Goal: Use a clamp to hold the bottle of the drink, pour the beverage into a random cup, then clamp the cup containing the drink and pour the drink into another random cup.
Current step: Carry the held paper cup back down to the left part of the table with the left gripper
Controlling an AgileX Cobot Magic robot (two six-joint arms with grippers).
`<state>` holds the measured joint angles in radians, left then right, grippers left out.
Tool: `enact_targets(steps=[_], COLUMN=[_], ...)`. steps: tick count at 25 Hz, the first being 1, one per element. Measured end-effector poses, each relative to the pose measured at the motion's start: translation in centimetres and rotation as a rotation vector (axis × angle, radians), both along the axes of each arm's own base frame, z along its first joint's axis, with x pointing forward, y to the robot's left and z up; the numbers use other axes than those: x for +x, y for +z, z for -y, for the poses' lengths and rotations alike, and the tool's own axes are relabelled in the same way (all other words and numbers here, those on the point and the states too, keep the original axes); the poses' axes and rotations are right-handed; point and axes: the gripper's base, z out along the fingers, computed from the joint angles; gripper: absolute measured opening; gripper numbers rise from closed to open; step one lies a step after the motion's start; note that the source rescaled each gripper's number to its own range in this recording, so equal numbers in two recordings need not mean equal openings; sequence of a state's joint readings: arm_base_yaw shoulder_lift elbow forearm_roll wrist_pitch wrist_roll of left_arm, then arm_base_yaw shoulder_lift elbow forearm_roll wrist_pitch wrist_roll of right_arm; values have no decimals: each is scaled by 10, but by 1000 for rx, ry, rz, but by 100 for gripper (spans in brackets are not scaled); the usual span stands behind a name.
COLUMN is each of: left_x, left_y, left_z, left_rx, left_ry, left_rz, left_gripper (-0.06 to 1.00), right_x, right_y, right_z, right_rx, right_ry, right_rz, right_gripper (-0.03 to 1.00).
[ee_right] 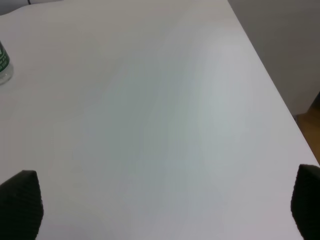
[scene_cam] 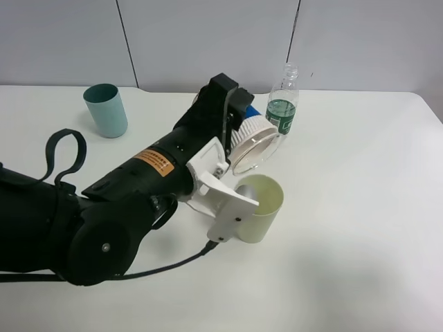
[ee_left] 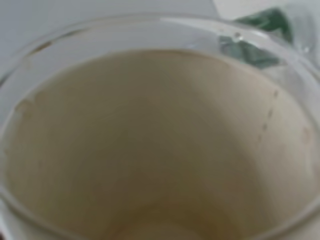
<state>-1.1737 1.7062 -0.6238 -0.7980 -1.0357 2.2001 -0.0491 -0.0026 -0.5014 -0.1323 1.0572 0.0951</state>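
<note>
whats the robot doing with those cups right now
The left gripper holds the blue-sleeved white cup tipped over on its side, mouth aimed down at the pale yellow-green cup standing on the table. It looks like a pour from one cup into the other; no stream is visible. The bottle stands uncapped just behind, and a teal cup sits off to the left. The right gripper is open over bare table, idle.

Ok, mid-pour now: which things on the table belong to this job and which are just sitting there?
In the job:
- blue-sleeved white cup, tipped over, held in the left pincer
- pale yellow-green cup, upright under it

Just sitting there:
- bottle, upright behind, cap off
- teal cup, far left of the table, untouched
</note>
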Motion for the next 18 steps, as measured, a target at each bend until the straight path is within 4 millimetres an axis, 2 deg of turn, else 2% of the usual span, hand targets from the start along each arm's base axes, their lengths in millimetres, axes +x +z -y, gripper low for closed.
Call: enact_targets(steps=[4, 8, 18], left_x=[1, 11, 48], left_y=[-7, -9, -13], left_z=[-8, -22, -63], left_rx=[-221, -460, -1039], left_ry=[36, 86, 140], left_rz=[-154, -277, -565], left_gripper=[6, 6, 6], right_x=[0, 0, 0], right_y=[0, 0, 0], right_z=[0, 0, 0], right_rx=[0, 0, 0], right_ry=[0, 0, 0], right_rz=[0, 0, 0], right_gripper=[100, 100, 100])
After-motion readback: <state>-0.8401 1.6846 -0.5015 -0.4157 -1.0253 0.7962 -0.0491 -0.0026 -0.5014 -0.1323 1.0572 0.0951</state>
